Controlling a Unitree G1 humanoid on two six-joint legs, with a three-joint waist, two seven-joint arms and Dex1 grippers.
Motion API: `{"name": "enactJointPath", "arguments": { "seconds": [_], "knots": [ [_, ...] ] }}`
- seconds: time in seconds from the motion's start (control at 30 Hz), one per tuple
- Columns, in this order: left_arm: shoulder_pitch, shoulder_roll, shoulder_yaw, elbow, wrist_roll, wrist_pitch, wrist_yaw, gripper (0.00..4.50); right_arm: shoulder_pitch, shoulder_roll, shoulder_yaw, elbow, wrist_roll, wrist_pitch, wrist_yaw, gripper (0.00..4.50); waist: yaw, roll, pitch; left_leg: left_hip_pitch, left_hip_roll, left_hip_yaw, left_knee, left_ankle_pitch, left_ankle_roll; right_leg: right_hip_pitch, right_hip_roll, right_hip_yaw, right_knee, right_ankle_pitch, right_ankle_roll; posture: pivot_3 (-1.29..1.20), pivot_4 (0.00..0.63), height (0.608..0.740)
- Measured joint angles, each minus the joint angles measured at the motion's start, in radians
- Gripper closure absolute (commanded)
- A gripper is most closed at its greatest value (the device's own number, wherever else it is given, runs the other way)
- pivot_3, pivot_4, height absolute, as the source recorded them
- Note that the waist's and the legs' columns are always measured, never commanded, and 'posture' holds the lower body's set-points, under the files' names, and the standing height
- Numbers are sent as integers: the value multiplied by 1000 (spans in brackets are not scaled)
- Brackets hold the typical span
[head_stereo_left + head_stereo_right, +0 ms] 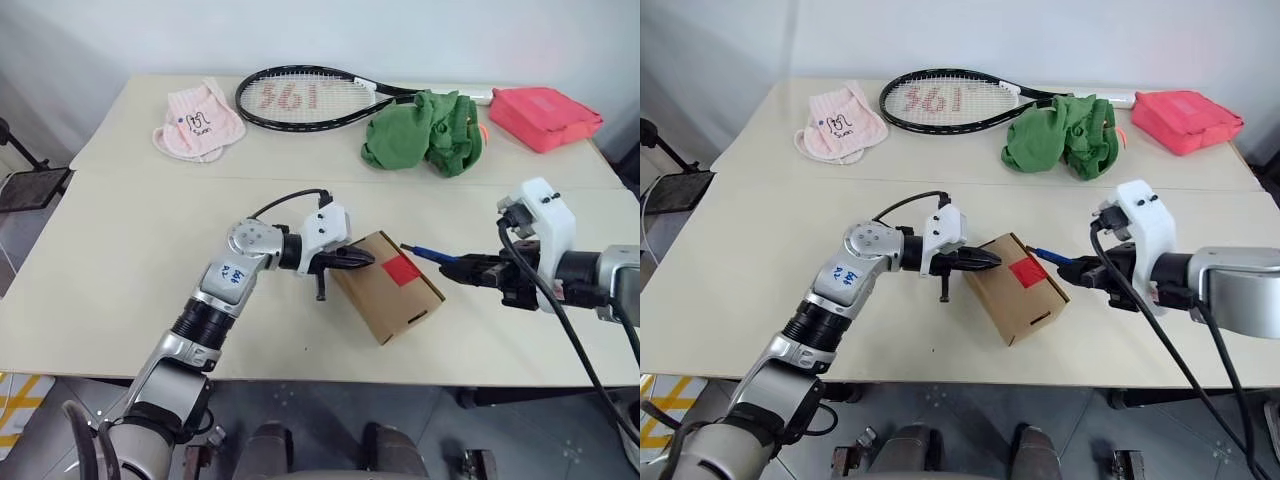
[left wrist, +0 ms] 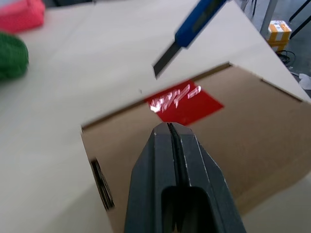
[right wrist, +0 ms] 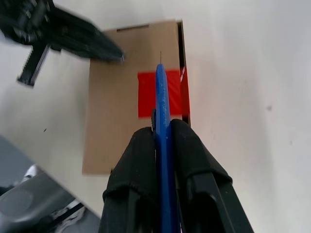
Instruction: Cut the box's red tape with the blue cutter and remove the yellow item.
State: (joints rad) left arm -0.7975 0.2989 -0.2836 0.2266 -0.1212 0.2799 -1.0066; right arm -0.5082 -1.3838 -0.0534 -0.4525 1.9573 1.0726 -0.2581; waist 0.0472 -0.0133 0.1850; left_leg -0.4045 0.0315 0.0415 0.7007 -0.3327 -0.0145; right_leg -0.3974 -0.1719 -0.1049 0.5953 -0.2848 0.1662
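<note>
Lying on the surface [image 1: 120, 270], the box [image 1: 388, 288] is pressed by the left gripper [image 1: 362, 259], jaws fully closed. The blue cutter [image 1: 432, 255] is clamped in the right gripper [image 1: 470, 268], its blade just above the red tape [image 1: 401, 269].

Matt brown cardboard box [image 1: 385, 287] with glossy red tape [image 1: 401, 268]; smooth blue plastic cutter [image 1: 430, 254]

Brown box [image 1: 385, 290], red tape [image 1: 401, 268], blue cutter [image 1: 432, 254]

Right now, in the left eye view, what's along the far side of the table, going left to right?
Pink cloth → tennis racket → green cloth → red-pink pouch.
</note>
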Motion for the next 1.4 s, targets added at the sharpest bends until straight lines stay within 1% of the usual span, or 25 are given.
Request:
{"name": "enactJointPath", "arguments": {
  "seconds": [0.03,0.23,0.4,0.63,0.8,1.13,1.4],
  "knots": [
    [2,-7,-1,-13,3,21,13,4500,-30,-1,29,0,0,-1,-19,4316,4,0,0,0,0,0,0,0,0,0,0,0,0,0,0,0,150,740],
    [4,-11,-6,-52,6,93,42,4500,-101,3,120,8,0,-2,-74,4316,5,0,0,0,0,0,0,0,0,0,0,0,0,0,0,0,150,740],
    [19,-13,-11,-98,5,143,54,4500,-148,25,162,29,0,0,-102,4316,4,0,0,0,0,0,0,0,0,0,0,0,0,0,0,0,150,740],
    [24,-13,-19,-138,4,195,61,4500,-156,72,203,57,0,6,-129,4316,5,0,0,0,0,0,0,0,0,0,0,0,0,0,0,0,150,740],
    [24,-13,-21,-153,4,217,67,4500,-157,98,206,74,1,8,-155,4316,4,0,0,0,0,0,0,0,0,0,0,0,0,0,0,0,150,740],
    [25,-10,-35,-177,4,239,68,4500,-133,109,197,94,10,-6,-177,4316,4,0,0,0,0,0,0,0,0,0,0,0,0,0,0,0,150,740],
    [25,-9,-40,-180,4,242,68,4500,-83,131,152,107,9,-16,-120,4316,4,0,0,0,0,0,0,0,0,0,0,0,0,0,0,0,150,740]
  ]
}}
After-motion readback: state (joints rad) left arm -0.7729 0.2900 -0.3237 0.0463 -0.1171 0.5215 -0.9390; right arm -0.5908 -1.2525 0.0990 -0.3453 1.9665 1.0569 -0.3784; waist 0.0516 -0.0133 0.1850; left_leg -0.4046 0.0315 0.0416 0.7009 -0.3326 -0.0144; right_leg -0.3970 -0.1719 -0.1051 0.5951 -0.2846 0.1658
